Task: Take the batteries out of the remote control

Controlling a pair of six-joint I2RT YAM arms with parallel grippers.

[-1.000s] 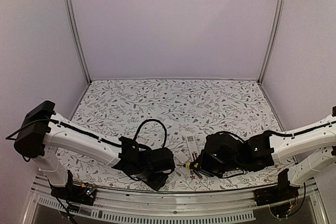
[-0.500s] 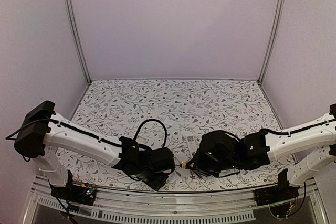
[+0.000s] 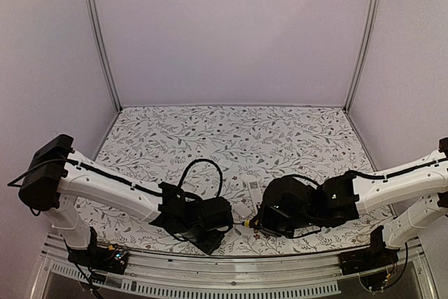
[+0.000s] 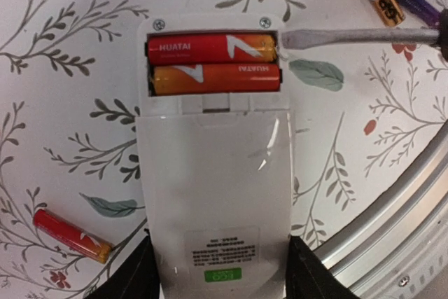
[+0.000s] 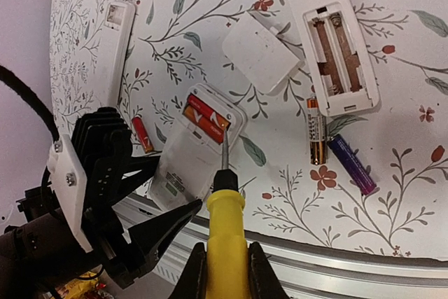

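Now the left end effector point(image 4: 218, 274) is clamped on the remote control point(image 4: 217, 173), which lies back-up on the counter point(image 4: 364, 138); the right end effector point(image 5: 225, 271) grips the yellow-handled screwdriver point(image 5: 225, 222), its tip at the right end of the upper of two red batteries point(image 4: 210, 47) seated in the remote; lever gently under that end, keeping the remote pinned, lest the cell spring away.

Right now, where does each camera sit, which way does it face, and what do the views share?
Top external: above and behind the bases, facing the table; left arm and right arm show.
Left wrist: looks down on the remote, gripped in the left gripper.
Right wrist: looks along the screwdriver in the right gripper.
Shared: both wrist views show the remote's two red batteries.
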